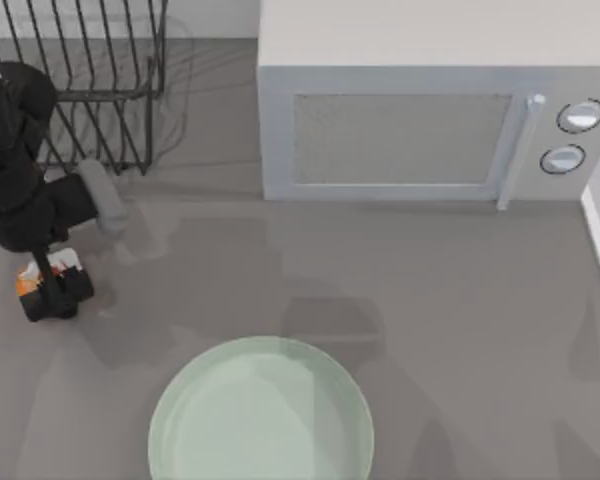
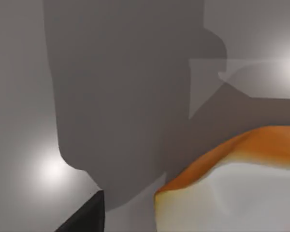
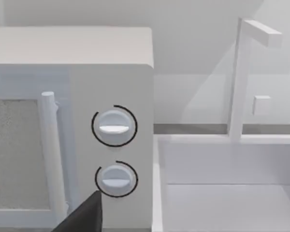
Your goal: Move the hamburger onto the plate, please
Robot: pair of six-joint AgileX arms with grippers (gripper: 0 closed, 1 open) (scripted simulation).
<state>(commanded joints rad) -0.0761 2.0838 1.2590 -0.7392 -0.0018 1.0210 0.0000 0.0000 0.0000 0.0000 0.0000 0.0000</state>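
Left of the plate (image 1: pixel 261 412), near the worktop (image 1: pixel 460 300) edge, left pincer (image 1: pixel 52 285) is open at the hamburger (image 1: pixel 28 281): small, orange-edged, white top. Open grey surface lies between it and the plate. Plate is pale green, glassy, round, with a raised rim. Beyond the plate: boxy white microwave (image 1: pixel 420 110), and a black wire rack (image 1: pixel 90 80) behind the pincer. Right pincer: can't tell.

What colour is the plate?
Pale green and glassy; the plate shows best in the top view.
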